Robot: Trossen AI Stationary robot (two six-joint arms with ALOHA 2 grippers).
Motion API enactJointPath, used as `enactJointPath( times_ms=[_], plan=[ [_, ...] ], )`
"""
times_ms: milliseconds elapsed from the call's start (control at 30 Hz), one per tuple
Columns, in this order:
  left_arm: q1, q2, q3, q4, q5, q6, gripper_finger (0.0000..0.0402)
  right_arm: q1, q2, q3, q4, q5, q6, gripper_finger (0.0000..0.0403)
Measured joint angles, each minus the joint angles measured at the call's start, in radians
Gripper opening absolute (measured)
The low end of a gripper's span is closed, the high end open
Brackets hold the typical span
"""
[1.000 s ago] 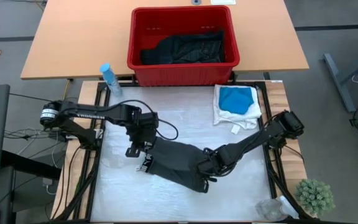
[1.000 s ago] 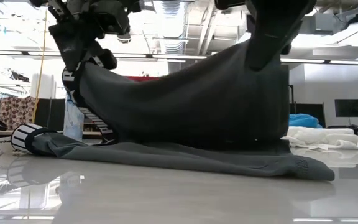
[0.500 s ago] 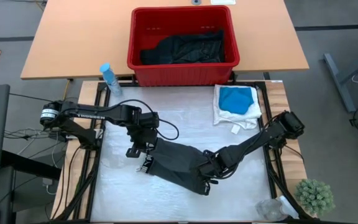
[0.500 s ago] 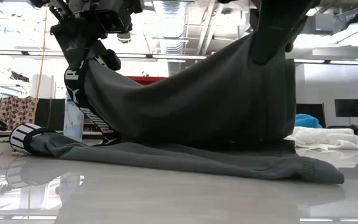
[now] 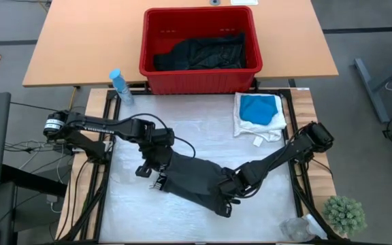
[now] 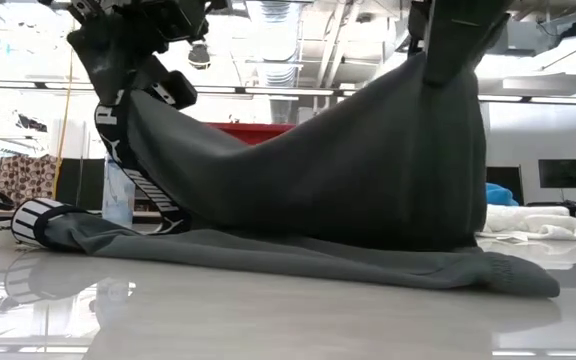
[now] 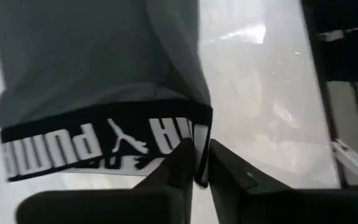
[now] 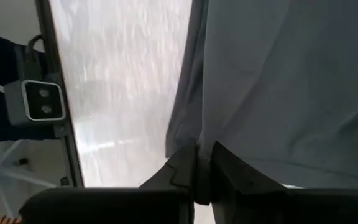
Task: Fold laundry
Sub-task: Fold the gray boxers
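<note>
Grey shorts (image 5: 192, 178) lie at about 6 o'clock on my white table (image 5: 203, 129), with the top layer lifted like a tent. My left fingers (image 7: 201, 163) stand narrow, pinching the black waistband with white letters (image 7: 104, 140) at 9 o'clock of the cloth. My right fingers (image 8: 204, 167) stand narrow too, pinching a grey edge at 3 o'clock.

Since a second ago both hands have moved the lifted layer toward 6 o'clock, so the fold is nearly over, I think. Both grips look a bit looser, maybe starting to let go.

A blue piece on a white piece (image 5: 259, 112) sits at 1 o'clock, well apart. The red basket (image 5: 200, 49) with black clothes (image 5: 203, 51) is at 12 o'clock. The near table edge is close, so little room is left there; more room lies toward 12 o'clock.
</note>
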Motion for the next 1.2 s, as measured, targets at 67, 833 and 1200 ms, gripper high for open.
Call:
enactJointPath(
  times_ms=[67,833,1200],
  plan=[
    [-0.002,0.003,0.0,-0.019,0.037,0.003,0.0047,0.0,0.0,0.0,0.009,0.0,0.0,0.0059],
    [0.035,0.009,-0.054,0.152,0.102,0.117,0.0122,-0.019,0.0,0.0,0.023,0.043,0.062,0.0207],
    [0.165,0.008,-0.352,0.608,0.492,-0.337,0.0118,-0.273,0.0,0.0,0.023,0.041,-0.256,0.0218]
  ],
)
